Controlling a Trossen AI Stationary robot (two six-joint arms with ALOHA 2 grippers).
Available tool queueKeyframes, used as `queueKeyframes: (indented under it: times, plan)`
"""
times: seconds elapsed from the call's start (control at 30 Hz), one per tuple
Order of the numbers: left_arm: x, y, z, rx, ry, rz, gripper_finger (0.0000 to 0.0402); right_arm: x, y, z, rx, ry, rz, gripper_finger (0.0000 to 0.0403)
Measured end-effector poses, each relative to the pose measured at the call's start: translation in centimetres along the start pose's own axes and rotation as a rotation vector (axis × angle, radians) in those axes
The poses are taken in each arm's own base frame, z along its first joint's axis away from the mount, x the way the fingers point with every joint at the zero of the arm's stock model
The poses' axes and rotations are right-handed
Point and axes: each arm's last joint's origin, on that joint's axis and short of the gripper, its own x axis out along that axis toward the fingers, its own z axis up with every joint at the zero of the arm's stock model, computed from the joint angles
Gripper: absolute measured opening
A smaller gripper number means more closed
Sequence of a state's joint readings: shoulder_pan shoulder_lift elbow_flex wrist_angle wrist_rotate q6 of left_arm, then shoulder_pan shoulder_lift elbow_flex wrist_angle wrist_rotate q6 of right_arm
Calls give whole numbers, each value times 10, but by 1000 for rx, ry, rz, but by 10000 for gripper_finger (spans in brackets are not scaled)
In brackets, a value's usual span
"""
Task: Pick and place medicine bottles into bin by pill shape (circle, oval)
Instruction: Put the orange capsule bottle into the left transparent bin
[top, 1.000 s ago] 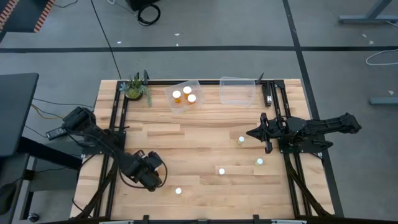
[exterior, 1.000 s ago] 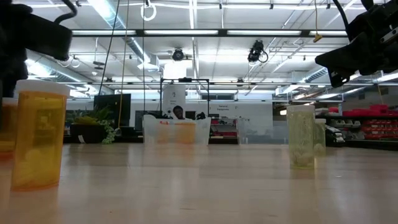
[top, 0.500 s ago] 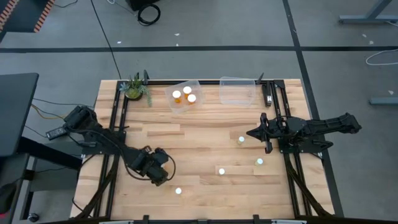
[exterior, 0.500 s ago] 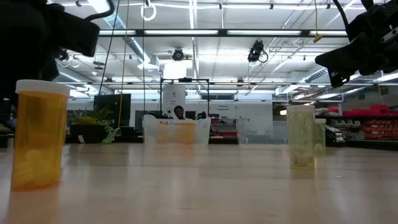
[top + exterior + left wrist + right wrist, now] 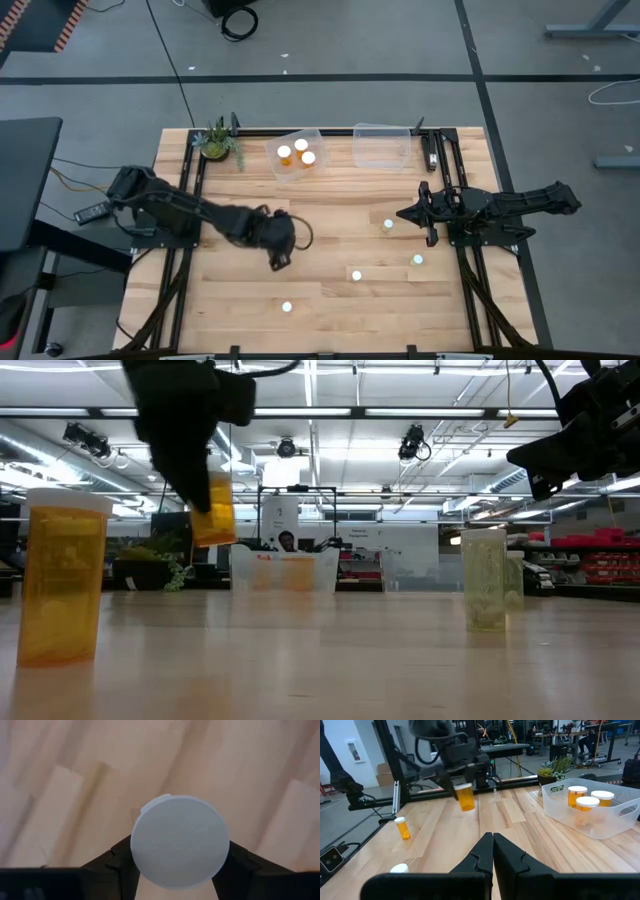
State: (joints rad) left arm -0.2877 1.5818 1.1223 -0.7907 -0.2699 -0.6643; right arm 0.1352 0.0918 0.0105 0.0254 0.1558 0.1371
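Nearest us, one bottle stands on the table's front edge. Farther in, we see the left gripper clamped on a lifted bottle; the right gripper, fingers together, waits at the right, and beyond, three bottles sit in the bin.

One orange bottle hangs mid-air; four white-capped bottles stand upright and scattered; three more sit in a tub.

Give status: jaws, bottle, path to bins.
Left gripper shut on a medicine bottle, lifted off the table. Right gripper shut, idle at right. Three bottles in the left tub. Nothing blocking.
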Motion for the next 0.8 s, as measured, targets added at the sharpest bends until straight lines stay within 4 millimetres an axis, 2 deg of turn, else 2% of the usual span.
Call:
queueKeyframes:
  times: [0.3,0.57,0.8]
  plan:
    - [11,37,28,103,-34,59,215,0,0,0,0,1,0,19]
    - [20,85,55,118,-70,126,202,0,0,0,0,1,0,19]
    - [24,123,76,98,-159,171,216,0,0,0,0,1,0,19]
